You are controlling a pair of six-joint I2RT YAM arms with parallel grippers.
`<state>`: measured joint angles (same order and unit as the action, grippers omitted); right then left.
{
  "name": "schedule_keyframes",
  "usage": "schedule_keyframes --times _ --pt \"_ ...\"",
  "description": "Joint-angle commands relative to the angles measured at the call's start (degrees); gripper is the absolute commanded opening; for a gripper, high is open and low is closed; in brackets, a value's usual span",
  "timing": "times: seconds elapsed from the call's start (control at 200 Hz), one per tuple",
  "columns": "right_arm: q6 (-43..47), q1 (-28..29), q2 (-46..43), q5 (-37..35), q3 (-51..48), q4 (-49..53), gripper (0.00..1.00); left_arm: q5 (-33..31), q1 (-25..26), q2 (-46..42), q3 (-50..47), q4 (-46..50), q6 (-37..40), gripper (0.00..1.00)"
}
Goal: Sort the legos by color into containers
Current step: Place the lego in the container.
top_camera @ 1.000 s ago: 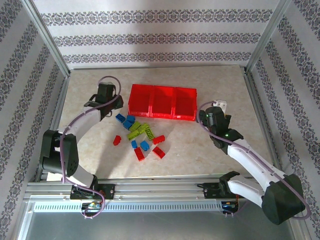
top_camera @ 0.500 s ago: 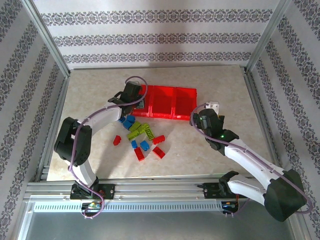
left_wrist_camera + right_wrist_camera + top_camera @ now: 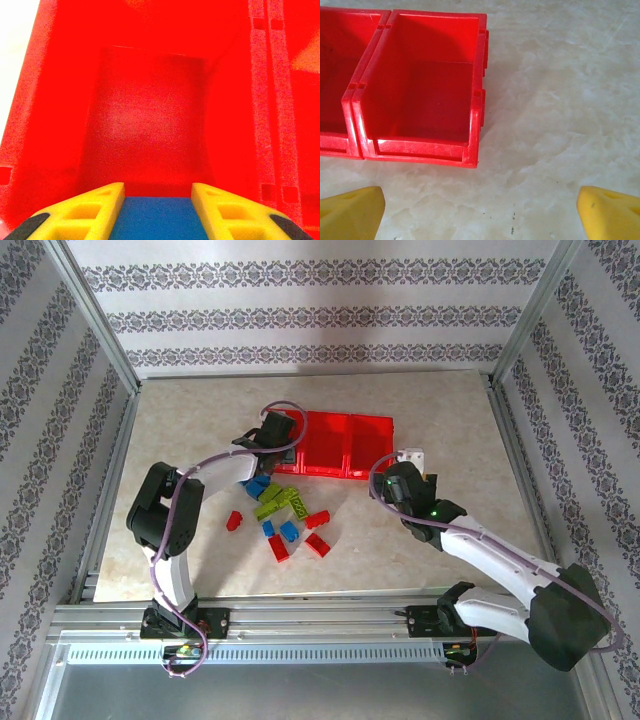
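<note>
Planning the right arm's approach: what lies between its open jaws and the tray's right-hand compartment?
Only bare marbled tabletop. The right wrist view shows that stretch running from the right gripper to the front wall of the red tray.

The left gripper [image 3: 286, 445] hangs over the left compartment of the red tray [image 3: 350, 445], its jaws closed on a blue lego. The right gripper [image 3: 392, 478] is just off the tray's near right corner. Blue, green and red legos [image 3: 283, 512] lie scattered on the table [image 3: 450, 410] before the tray.
</note>
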<state>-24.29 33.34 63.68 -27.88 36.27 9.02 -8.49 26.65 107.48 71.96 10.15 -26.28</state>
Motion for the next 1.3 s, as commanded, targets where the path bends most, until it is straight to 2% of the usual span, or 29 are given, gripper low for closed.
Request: schedule_keyframes --times 0.0,0.145,0.675,0.964,1.084,1.154,1.294 --pt "-1.19 1.03 0.46 -1.48 1.08 0.91 0.99 -1.45 0.81 1.66 1.34 -1.25 -1.76 0.24" --pt "-1.39 1.41 0.48 -1.75 0.99 0.94 0.98 -0.96 1.08 1.15 1.41 -1.67 -2.01 0.38" --pt "-1.15 1.70 0.66 -1.72 1.43 0.47 0.98 -1.94 1.49 -5.74 -0.53 -1.93 -2.50 0.54" --pt "-1.55 1.97 1.45 -1.92 2.05 0.66 0.98 -6.20 1.56 -16.75 -7.85 -4.52 -1.23 0.62" --pt "-1.91 1.91 1.69 -2.28 2.18 0.81 0.98 -10.42 1.15 -22.09 -12.69 -5.08 -1.05 0.81" --pt "-2.08 1.95 1.93 -2.60 2.31 0.94 0.98 -11.90 0.42 -24.45 -15.12 -4.89 -1.15 1.00" --pt "-2.63 1.97 2.97 -3.28 3.05 1.40 0.98 -12.25 -2.81 -27.11 -17.84 -1.33 -2.12 1.00"
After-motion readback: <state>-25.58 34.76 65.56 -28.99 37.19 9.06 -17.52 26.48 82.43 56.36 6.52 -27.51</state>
